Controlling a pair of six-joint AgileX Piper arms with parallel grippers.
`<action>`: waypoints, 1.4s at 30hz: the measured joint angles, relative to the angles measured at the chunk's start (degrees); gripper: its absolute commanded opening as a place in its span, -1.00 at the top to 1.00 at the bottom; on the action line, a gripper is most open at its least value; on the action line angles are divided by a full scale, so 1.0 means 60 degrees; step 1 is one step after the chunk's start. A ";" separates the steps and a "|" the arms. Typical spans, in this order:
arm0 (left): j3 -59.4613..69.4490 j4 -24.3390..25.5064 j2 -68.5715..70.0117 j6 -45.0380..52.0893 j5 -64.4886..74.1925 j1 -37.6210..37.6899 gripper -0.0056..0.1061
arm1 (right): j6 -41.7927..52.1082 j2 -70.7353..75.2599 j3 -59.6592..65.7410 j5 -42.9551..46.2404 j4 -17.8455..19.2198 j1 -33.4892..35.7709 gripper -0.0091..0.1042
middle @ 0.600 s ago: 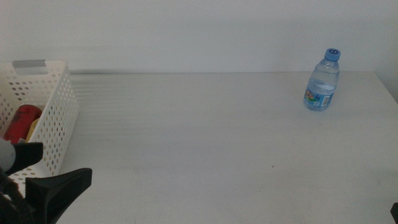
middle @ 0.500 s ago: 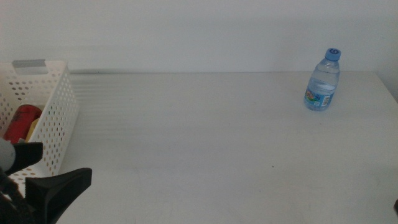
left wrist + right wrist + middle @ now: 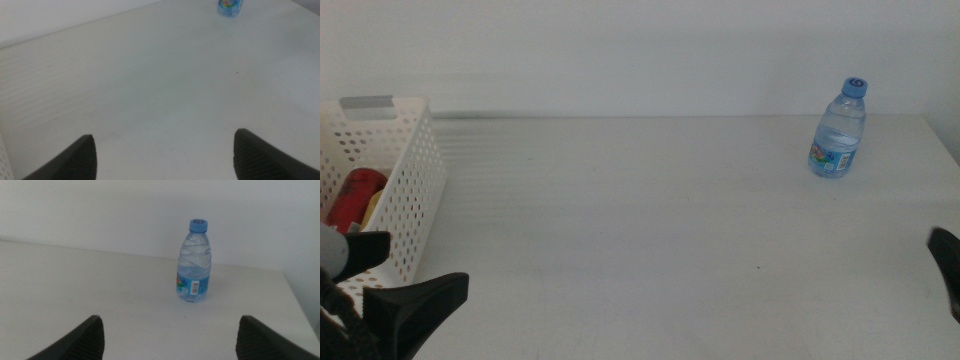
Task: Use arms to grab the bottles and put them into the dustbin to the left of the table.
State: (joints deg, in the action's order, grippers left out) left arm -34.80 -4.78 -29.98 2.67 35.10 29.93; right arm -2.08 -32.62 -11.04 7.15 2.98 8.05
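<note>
Basket (image 3: 415, 190) at far left already holds the can (image 3: 356, 192); my left claw (image 3: 390, 285) waits beside it, wide open, empty. I now steer the right claw (image 3: 170, 335), open, empty, toward the upright bottle (image 3: 839, 132) far right; next, straddle it

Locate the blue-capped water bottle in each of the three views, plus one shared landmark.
Middle view: the water bottle stands upright at the far right of the table.
Left wrist view: only its label end shows, cut off by the picture's upper edge, right of centre.
Right wrist view: whole and upright, near centre, ahead of the open right gripper.
Shared landmark: the white tabletop.
</note>
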 measured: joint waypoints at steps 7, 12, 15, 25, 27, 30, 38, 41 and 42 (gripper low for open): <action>0.0000 0.0000 0.0000 0.0000 0.0000 0.0000 -0.72 | -0.0055 -0.3218 -0.0178 0.2920 -0.0010 0.0000 -0.51; 0.0000 0.0000 0.0000 0.0000 0.0000 0.0000 -0.72 | -0.0055 -0.5476 -0.0304 0.5267 -0.0032 0.0000 -0.51; 0.0000 0.0000 0.0000 0.0000 0.0000 0.0000 -0.72 | -0.0055 -0.6732 -0.0726 0.6155 -0.0108 0.0000 -0.51; 0.0000 0.0000 0.0000 0.0000 0.0000 0.0000 -0.72 | 0.0752 -0.9967 -0.3980 0.6080 -0.1285 0.0000 -0.51; 0.0000 0.0000 0.0000 0.0000 0.0000 0.0000 -0.72 | 0.1081 -1.0345 -0.4534 0.5902 -0.1564 0.0000 -0.51; 0.0000 0.0000 0.0000 0.0000 0.0000 0.0000 -0.72 | 0.1605 -1.0848 -0.5366 0.5578 -0.1961 0.0000 -0.51; 0.0000 0.0000 0.0000 0.0000 0.0000 0.0000 -0.72 | 0.2173 -1.1974 -0.7205 0.4893 -0.2366 -0.0293 -0.51; 0.0000 0.0000 0.0000 0.0000 0.0000 0.0000 -0.72 | 0.2184 -1.2497 -0.7830 0.4660 -0.2380 -0.0508 -0.51; 0.0000 0.0000 0.0000 0.0000 0.0000 0.0000 -0.72 | 0.2184 -1.2668 -0.7981 0.4600 -0.2380 -0.0562 -0.51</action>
State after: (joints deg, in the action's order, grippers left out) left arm -34.80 -4.78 -29.98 2.67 35.10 29.93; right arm 11.03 -108.62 -58.92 34.74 -11.30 4.68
